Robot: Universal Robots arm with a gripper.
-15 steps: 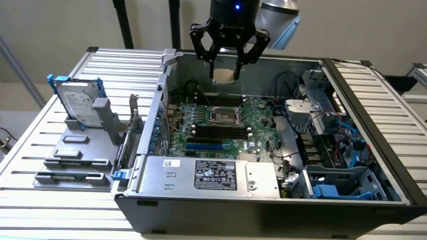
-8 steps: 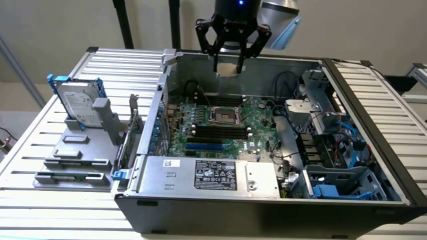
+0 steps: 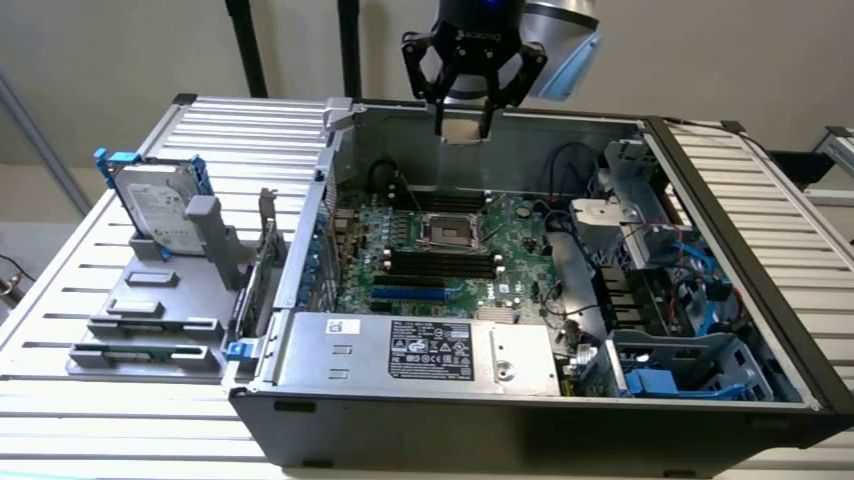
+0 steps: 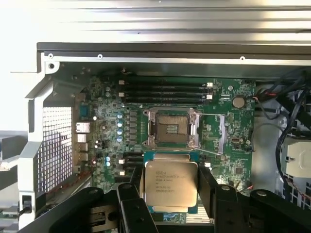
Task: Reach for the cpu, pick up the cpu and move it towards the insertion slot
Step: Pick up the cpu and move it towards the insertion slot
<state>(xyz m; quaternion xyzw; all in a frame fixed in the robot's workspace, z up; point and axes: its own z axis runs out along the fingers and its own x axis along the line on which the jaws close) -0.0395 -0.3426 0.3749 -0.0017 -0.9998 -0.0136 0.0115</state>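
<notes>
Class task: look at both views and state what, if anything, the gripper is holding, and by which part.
The gripper holds the cpu, its fingers clamped on two opposite side edges, silver top facing the wrist camera, above the open computer case.

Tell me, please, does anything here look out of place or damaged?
Nothing looks damaged. One thing sits out of its usual place: the cpu is held between the fingers of the gripper, in the air above the open case, while the slot on the board is empty with its frame open. The hard drive stands outside the case.
</notes>
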